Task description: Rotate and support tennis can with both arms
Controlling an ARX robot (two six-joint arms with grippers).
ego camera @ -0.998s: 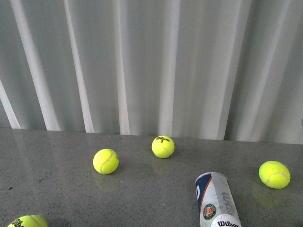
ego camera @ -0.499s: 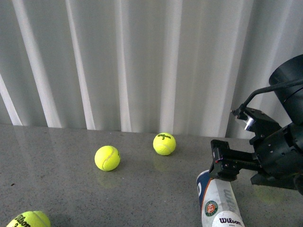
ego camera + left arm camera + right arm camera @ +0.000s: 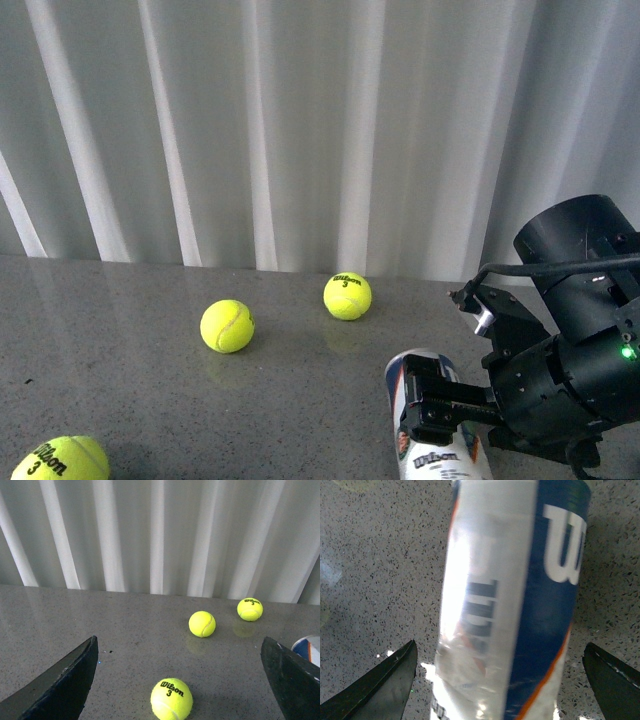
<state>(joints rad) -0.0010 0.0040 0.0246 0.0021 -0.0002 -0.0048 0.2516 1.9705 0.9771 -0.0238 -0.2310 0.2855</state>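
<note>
The tennis can (image 3: 432, 458), clear with a navy, white and orange Wilson label, lies on its side on the grey table (image 3: 150, 400) at the front right. My right arm (image 3: 560, 390) reaches over it, and my right gripper (image 3: 432, 405) is open just above the can. In the right wrist view the can (image 3: 515, 595) fills the space between the open fingers (image 3: 380, 687) of my right gripper (image 3: 500, 645), which do not touch it. My left gripper (image 3: 178, 645) is open and empty, and only the can's end (image 3: 309, 647) shows at the edge of its view.
Three yellow tennis balls lie loose on the table: one at mid-left (image 3: 227, 326), one behind near the curtain (image 3: 347, 296), one at the front left (image 3: 58, 462). That last ball (image 3: 171, 699) lies just ahead of my left gripper. A white curtain (image 3: 300, 130) closes the back.
My right arm has come into view and moved down and left over the can. The can's far end has shifted a little to the left. The balls have stayed put.
</note>
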